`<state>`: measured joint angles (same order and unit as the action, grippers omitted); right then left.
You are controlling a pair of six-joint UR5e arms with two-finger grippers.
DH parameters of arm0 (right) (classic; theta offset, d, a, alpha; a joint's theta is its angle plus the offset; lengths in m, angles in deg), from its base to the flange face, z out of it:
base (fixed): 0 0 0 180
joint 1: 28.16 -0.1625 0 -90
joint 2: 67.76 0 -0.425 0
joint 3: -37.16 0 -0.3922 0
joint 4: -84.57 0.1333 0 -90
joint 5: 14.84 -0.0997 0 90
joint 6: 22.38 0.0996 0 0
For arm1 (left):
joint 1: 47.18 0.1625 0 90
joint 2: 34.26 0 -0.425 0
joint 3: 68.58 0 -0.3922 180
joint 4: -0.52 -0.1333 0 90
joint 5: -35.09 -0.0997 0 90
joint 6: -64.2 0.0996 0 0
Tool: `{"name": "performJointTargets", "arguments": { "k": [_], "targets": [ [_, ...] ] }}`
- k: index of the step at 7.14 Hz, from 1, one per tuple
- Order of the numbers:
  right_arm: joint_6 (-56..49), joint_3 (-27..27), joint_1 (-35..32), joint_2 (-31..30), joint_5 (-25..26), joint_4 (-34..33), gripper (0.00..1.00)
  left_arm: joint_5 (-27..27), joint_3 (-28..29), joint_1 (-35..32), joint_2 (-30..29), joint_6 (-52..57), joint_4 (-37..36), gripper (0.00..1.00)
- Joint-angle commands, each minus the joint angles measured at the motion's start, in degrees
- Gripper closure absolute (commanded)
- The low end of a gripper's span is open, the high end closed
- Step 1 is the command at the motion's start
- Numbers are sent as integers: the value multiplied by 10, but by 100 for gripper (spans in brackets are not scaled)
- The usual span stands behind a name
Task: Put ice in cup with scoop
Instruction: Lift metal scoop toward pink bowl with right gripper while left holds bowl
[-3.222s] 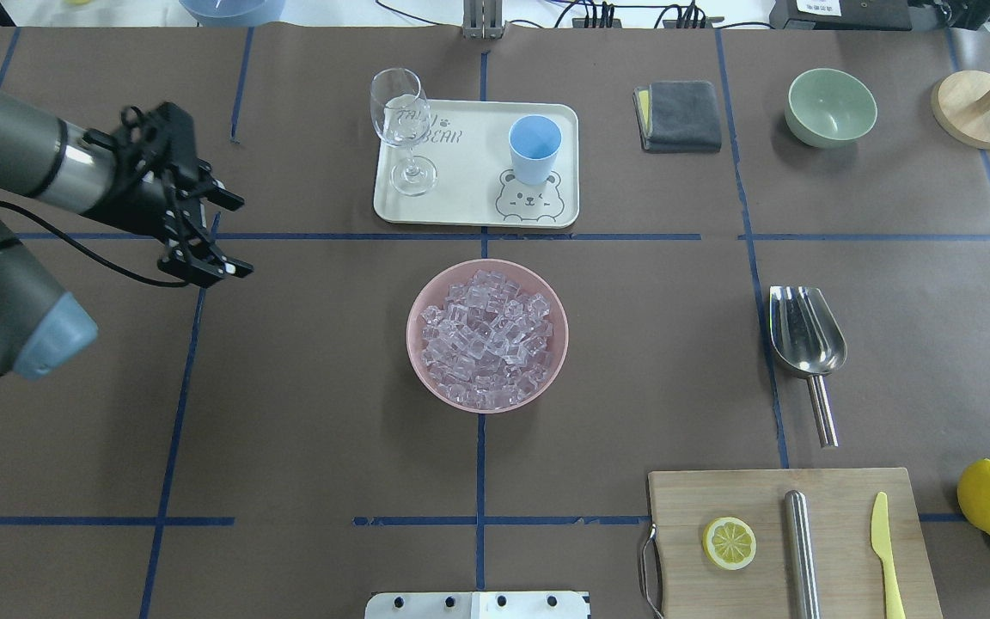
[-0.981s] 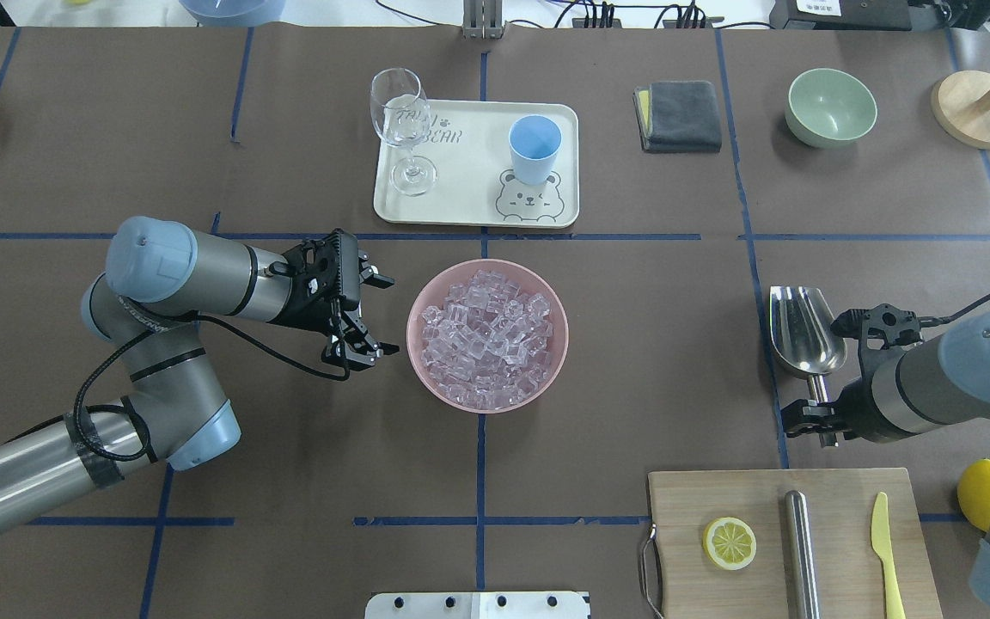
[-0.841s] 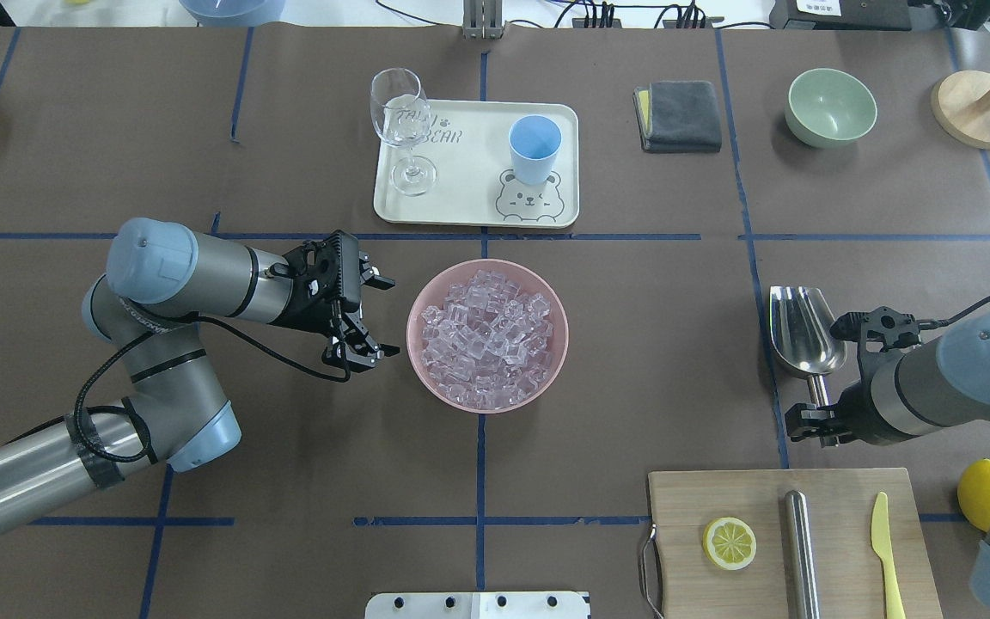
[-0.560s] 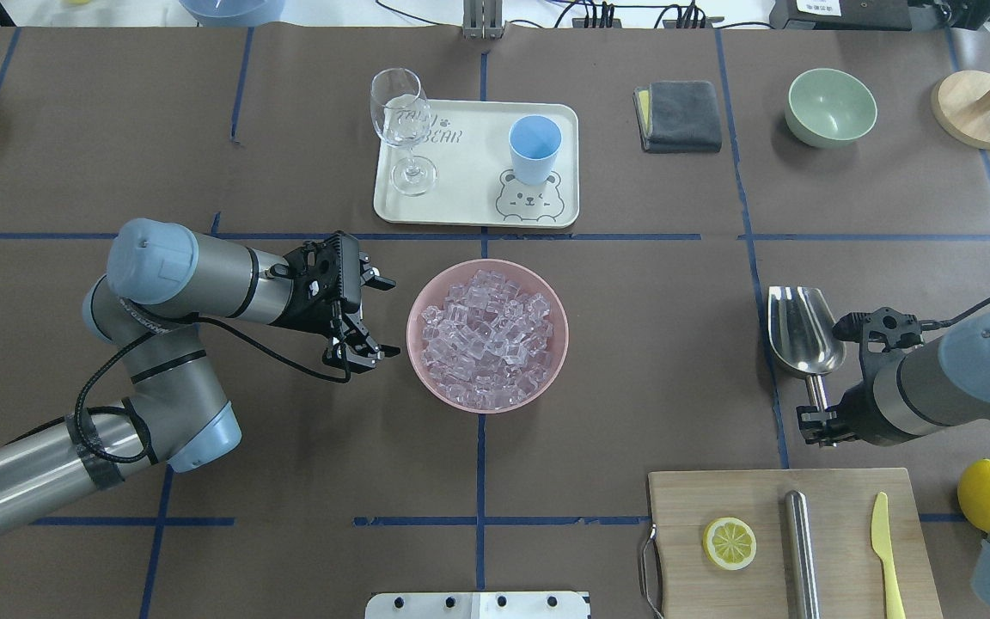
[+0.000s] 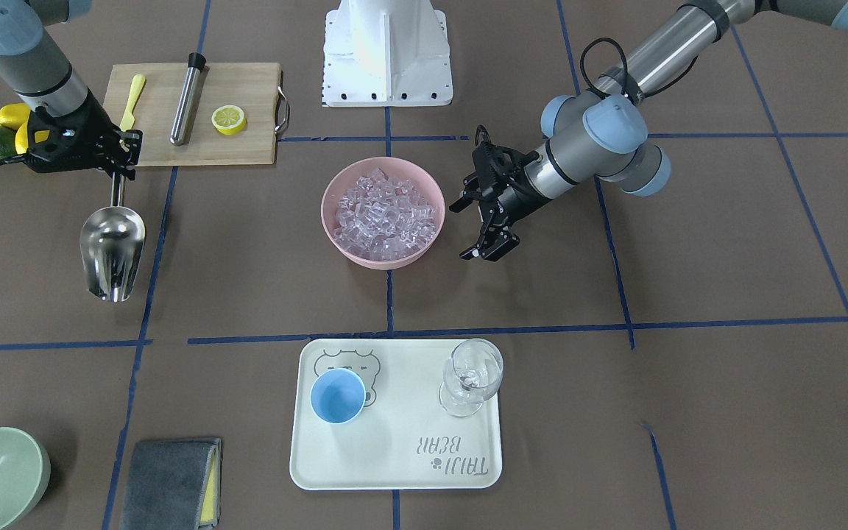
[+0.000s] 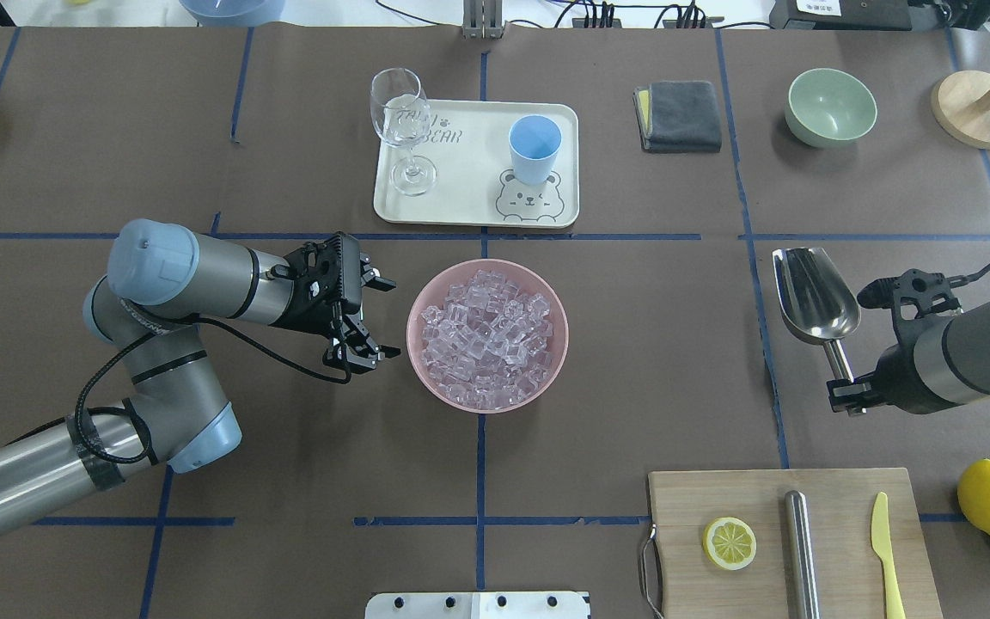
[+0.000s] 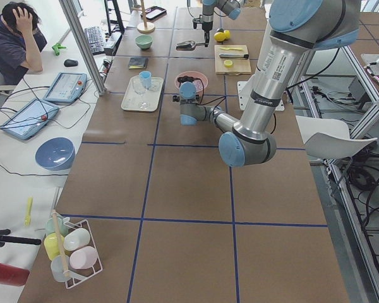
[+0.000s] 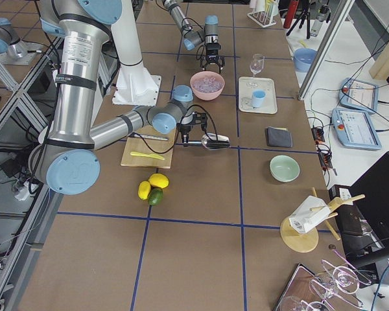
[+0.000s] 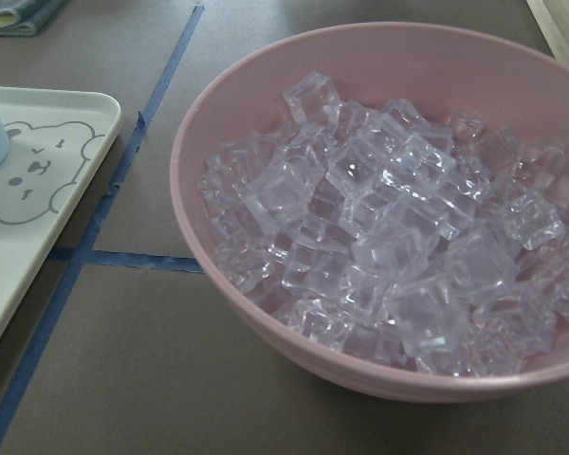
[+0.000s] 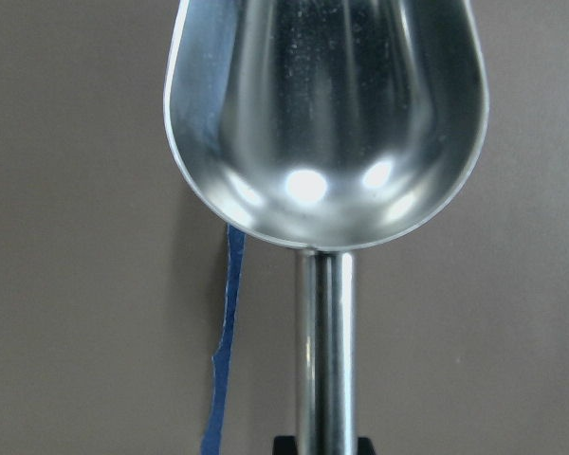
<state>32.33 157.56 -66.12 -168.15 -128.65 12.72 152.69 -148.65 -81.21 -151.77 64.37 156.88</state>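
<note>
The steel scoop (image 6: 813, 297) is empty, held level just above the table at the right, also seen in the front view (image 5: 111, 250) and right wrist view (image 10: 327, 123). My right gripper (image 6: 847, 397) (image 5: 116, 158) is shut on its rod handle. The ice (image 6: 488, 335) (image 9: 389, 246) fills a pink bowl (image 6: 410, 331) (image 9: 512, 66) at the table's middle. My left gripper (image 6: 390, 316) (image 5: 462, 231) is open and empty, close beside the bowl's left side. The light-blue cup (image 6: 534, 148) (image 5: 337, 395) stands empty on a cream tray (image 6: 469, 189) behind the bowl.
A clear stemmed glass (image 6: 405, 129) stands on the tray's left. A cutting board (image 6: 839, 516) with a lemon half (image 6: 729, 542), steel cylinder (image 6: 800, 550) and yellow knife (image 6: 886, 550) lies front right. A green bowl (image 6: 831, 106), grey cloth (image 6: 680, 114) and lemon (image 6: 989, 497) are on the right.
My right gripper has shut on the scoop's handle and lifted it, carrying it farther from me. My left arm earlier came in beside the pink bowl and has stayed still since.
</note>
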Motion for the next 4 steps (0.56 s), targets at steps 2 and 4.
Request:
{"name": "performJointTargets", "arguments": {
  "k": [2,4],
  "targets": [
    [-208,54,-31,40,0,-116,100,-1,0,2,-1,-1,-1,0],
    [-213,77,-8,139,2,-255,100,-31,0,32,-6,-25,-1,0]
  ]
}}
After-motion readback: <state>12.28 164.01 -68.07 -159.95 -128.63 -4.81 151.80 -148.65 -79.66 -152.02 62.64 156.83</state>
